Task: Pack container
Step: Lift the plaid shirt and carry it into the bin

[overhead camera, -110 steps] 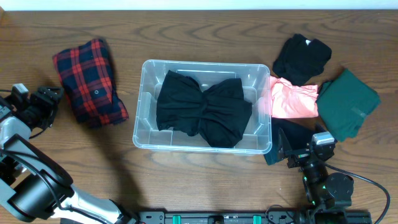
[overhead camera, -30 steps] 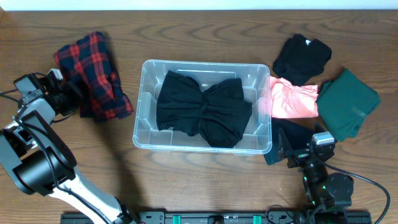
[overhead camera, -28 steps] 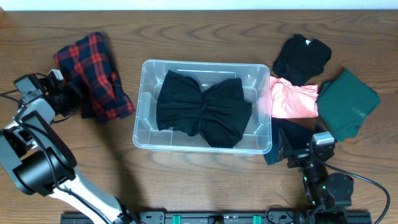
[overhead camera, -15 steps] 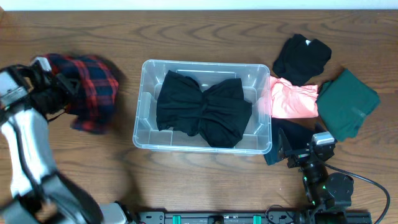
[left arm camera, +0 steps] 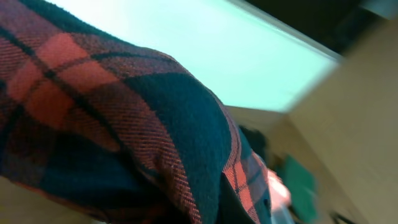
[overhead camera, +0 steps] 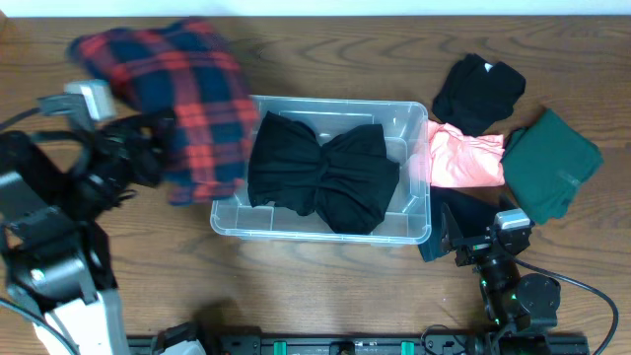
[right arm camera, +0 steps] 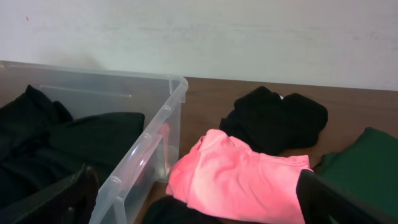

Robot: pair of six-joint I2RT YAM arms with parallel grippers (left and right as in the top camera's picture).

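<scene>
Clear container [overhead camera: 325, 100] at mid-table, long side left to right; near wall seen from the right wrist too [right arm camera: 144, 160]. Inside it, a crumpled black garment [overhead camera: 320, 177] covering most of the base.

Left gripper [overhead camera: 146, 150] closed on a red and navy plaid shirt [overhead camera: 187, 89], held up off the table [overhead camera: 315, 286]. Cloth blurred, right edge overlapping the container's left rim from overhead. Fingers buried in fabric; wrist view half filled with plaid.

Right gripper [right arm camera: 194, 175] spread wide, holding nothing, parked low near the container's front right corner, over a dark folded garment [overhead camera: 465, 211].

Right of the container: pink shirt [overhead camera: 463, 158] against its side, black top [overhead camera: 478, 89] behind it, green garment [overhead camera: 552, 163] farthest right.
</scene>
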